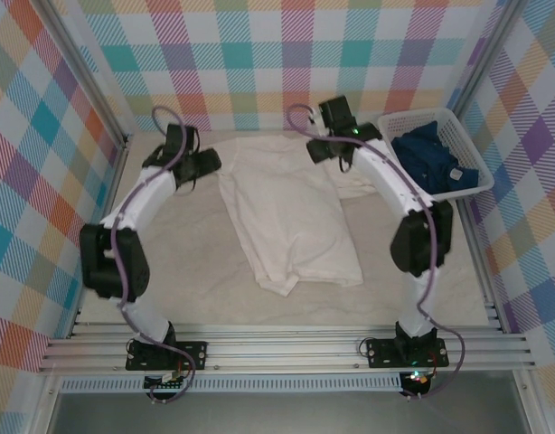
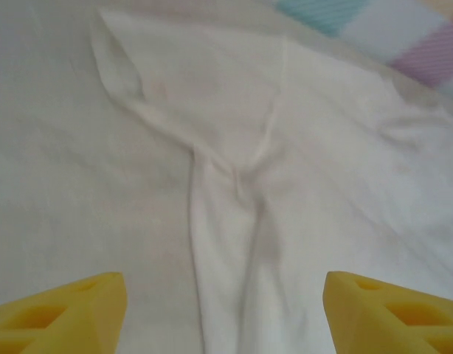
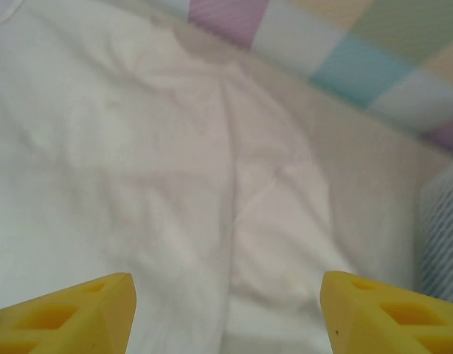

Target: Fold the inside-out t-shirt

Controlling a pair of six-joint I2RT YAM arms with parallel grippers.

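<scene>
While the shirt (image 1: 291, 217) lies long near-to-far, the left fingers (image 2: 64, 313) and right fingers (image 3: 64, 313) flank its far end. Both pairs gape, empty.

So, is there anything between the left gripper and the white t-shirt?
Nothing visible. The left gripper, open, looks straight onto the white t-shirt; only its fabric lies ahead of the yellow fingers. The basket with the dark blue garment stands far to the right.

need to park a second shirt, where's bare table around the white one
Bare table runs along the near strip between the t-shirt and the rail, and in the pocket between the left arm and the t-shirt. Crowded: far right, where the right arm and basket sit close.
</scene>
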